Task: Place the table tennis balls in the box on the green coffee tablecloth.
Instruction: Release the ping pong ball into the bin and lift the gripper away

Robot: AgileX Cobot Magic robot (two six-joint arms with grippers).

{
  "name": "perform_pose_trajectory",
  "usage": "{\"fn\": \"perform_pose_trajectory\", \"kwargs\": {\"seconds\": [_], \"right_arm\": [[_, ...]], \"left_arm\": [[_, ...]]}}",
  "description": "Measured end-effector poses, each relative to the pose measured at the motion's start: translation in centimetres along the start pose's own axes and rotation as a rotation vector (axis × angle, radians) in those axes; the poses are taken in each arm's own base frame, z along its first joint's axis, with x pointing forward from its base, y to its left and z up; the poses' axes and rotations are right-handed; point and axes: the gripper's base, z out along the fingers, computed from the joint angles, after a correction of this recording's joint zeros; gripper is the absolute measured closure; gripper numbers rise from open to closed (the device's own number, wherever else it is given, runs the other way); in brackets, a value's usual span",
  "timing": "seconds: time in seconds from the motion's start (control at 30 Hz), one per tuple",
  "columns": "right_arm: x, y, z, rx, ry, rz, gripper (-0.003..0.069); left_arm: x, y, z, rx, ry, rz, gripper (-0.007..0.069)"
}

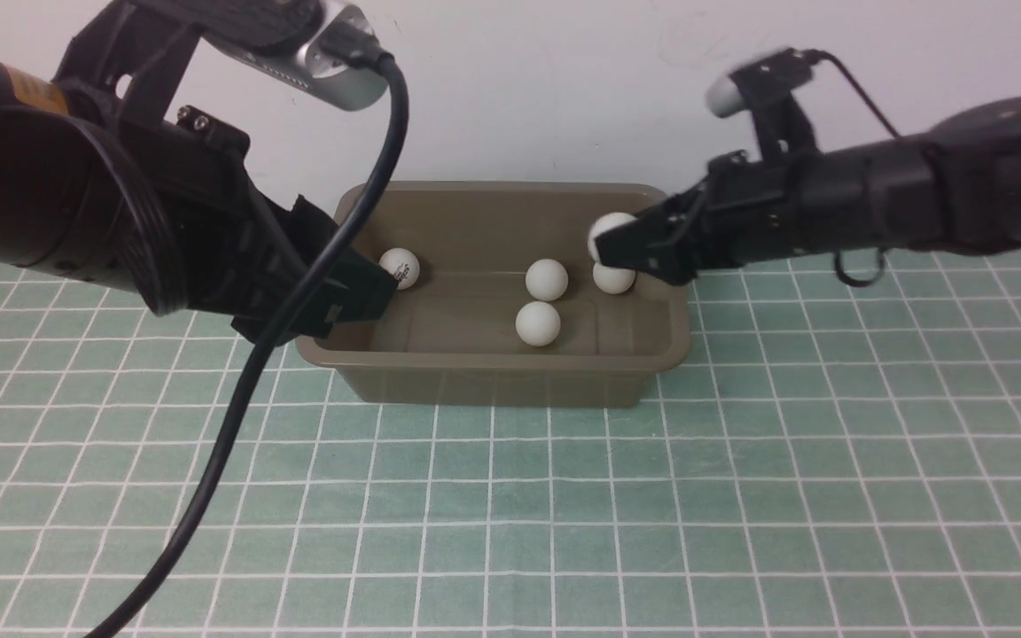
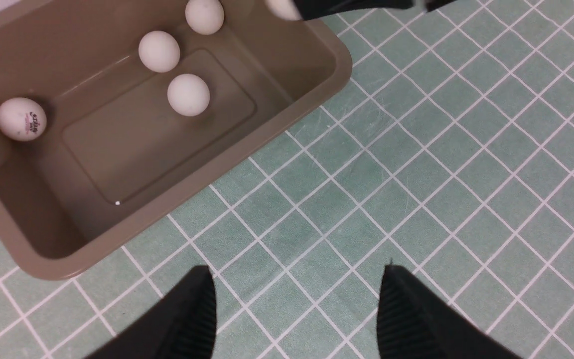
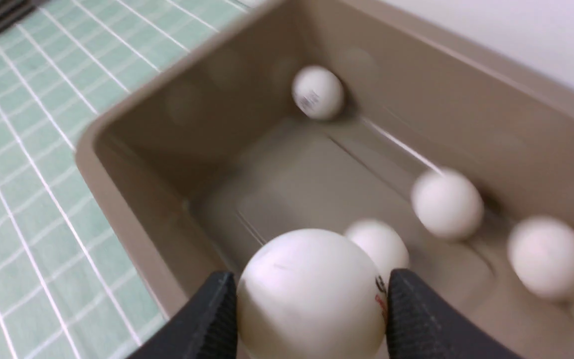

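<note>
The olive-brown box [image 1: 493, 359] stands on the green coffee tablecloth [image 1: 510, 496]. Several table tennis balls lie inside it: one with dark print [image 1: 401, 267] at the left end, others near the middle [image 1: 537, 322] and right [image 1: 613, 278]. My right gripper [image 3: 312, 279] is shut on one more white ball [image 1: 610, 229], held above the box's right end. My left gripper [image 2: 297, 271] is open with nothing between its fingers. It hangs over the cloth by the box's left front corner [image 2: 48, 267].
A black cable [image 1: 236, 416] hangs from the left arm down across the cloth in front of the box. A white wall [image 1: 519, 89] rises just behind the box.
</note>
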Motion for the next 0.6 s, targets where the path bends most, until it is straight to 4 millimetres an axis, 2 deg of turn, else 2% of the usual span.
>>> {"fn": "perform_pose_trajectory", "kwargs": {"seconds": [0.1,0.2,0.3,0.43,0.47,0.6], "right_arm": [[-0.6,0.2,2.2,-0.029,0.002,-0.029,0.0309],[-0.4,-0.3,3.2,-0.020,0.009,-0.030,0.0306],[-0.4,-0.9,3.6,0.026,-0.003,-0.011,0.0214],[-0.5,-1.4,3.4,0.058,-0.016,-0.003,0.0149],[-0.9,-1.9,2.5,0.092,-0.029,-0.009,0.0122],[-2.1,-3.1,-0.1,0.163,-0.050,-0.058,0.0111]], "left_arm": [[0.0,0.0,0.0,0.000,0.000,0.000,0.0230],[0.0,0.0,0.0,0.000,0.001,0.000,0.0230],[0.0,0.0,0.1,0.000,0.002,-0.001,0.0230],[0.0,0.1,0.3,0.000,0.003,-0.003,0.0230],[0.0,0.2,0.4,0.000,0.004,-0.004,0.0230],[0.0,0.2,0.5,0.000,0.007,-0.006,0.0230]]}}
